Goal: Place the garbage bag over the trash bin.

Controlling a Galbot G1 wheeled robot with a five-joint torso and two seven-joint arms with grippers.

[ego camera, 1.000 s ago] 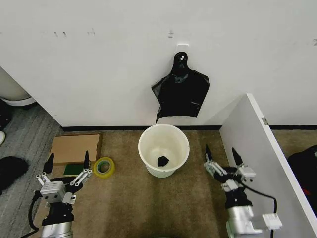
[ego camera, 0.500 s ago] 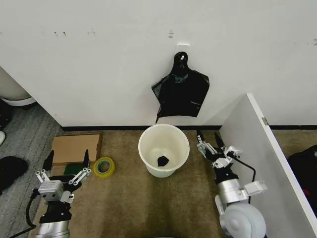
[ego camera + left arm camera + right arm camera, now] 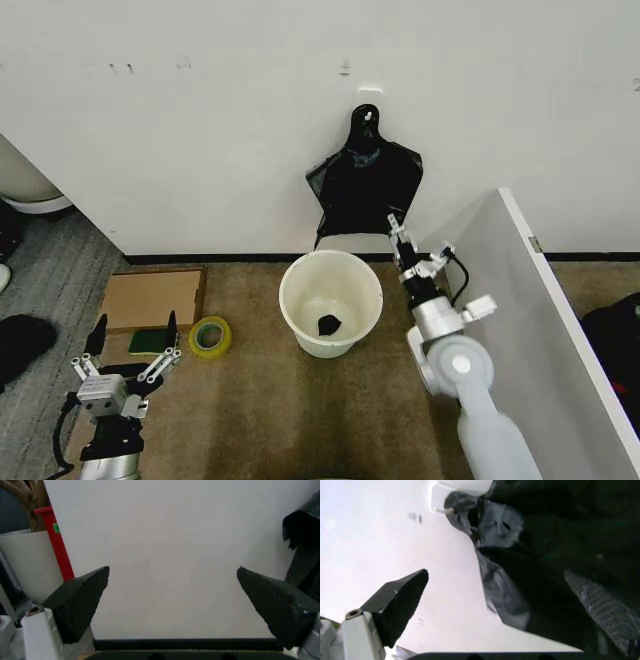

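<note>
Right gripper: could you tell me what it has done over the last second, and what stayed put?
The right gripper moved from beside the trash bin toward the garbage bag on the wall, fingers open, gripping nothing. The left gripper lowered slightly; bin, bag unmoved.

- The right end effector (image 3: 401, 240), fingers spread, has moved from the right of the round cream-white plastic trash bin (image 3: 331, 302) to the hanging glossy black plastic bag (image 3: 366, 190).
- The left end effector (image 3: 131, 343) has sunk slightly nearer.
</note>
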